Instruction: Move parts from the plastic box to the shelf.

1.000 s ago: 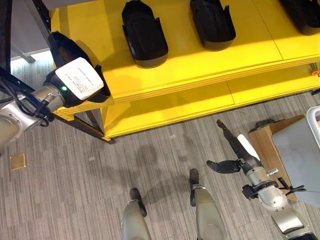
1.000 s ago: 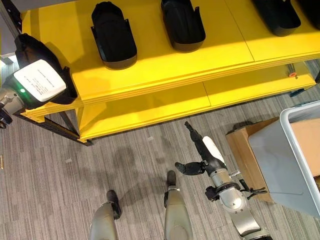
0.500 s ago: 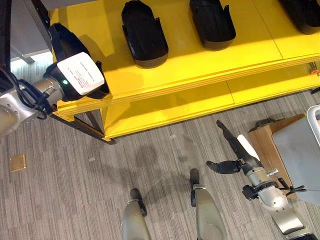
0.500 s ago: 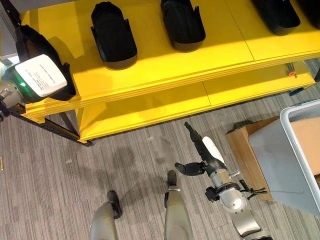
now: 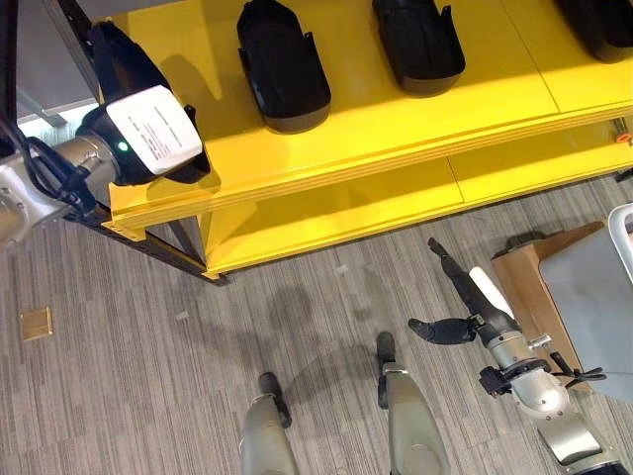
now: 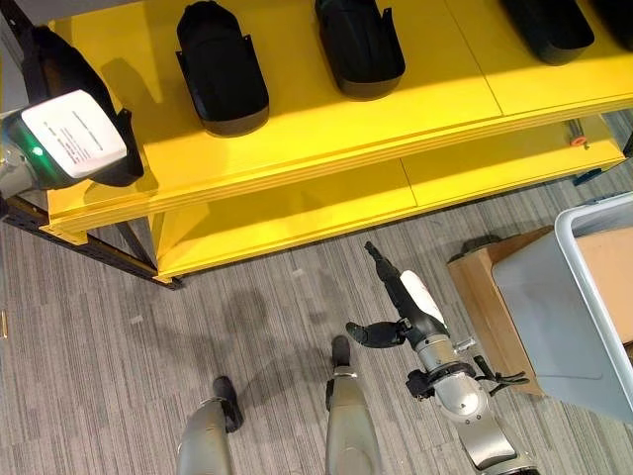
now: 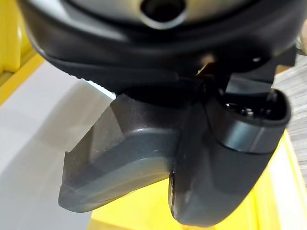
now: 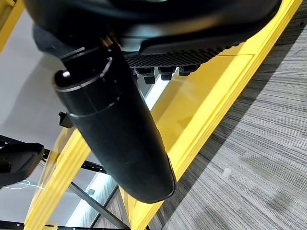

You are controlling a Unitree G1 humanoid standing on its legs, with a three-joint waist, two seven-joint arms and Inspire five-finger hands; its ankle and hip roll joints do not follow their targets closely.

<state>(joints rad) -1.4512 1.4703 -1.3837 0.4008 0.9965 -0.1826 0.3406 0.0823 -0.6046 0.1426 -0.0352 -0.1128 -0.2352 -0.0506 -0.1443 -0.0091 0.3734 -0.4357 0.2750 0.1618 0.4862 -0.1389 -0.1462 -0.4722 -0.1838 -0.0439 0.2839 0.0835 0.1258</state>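
Your left hand [image 5: 148,134] is holding a black part [image 5: 127,71] over the near-left corner of the yellow shelf [image 5: 396,119]; the white-covered back of the hand is facing the head camera, and in the left wrist view the thumb [image 7: 225,182] is curling against the part's dark shell [image 7: 120,158], so you are gripping it, though how the fingers are wrapping underneath is something I cannot tell. The part is reaching beyond your hand toward the shelf's back edge, and it looks as though it is resting on or just above the top board; contact is not clear from here.

To your hand's right along the same board, several more black parts [image 5: 284,64] [image 5: 417,42] are lying in a row, long axis pointing front to back. Match that: keep your part parallel to them and push it further in from the front lip, because right now your hand is sitting just at the corner, and a release here could risk the part tipping off the edge or the side. Lower until the base is sitting flat, then ease the thumb away before pulling the wrist back.

Your right hand [image 5: 457,302] is held out well above the floor, fingers straight and thumb spread, carrying nothing. The grey plastic box [image 6: 584,307] is just to its right, on a cardboard box [image 6: 480,287].
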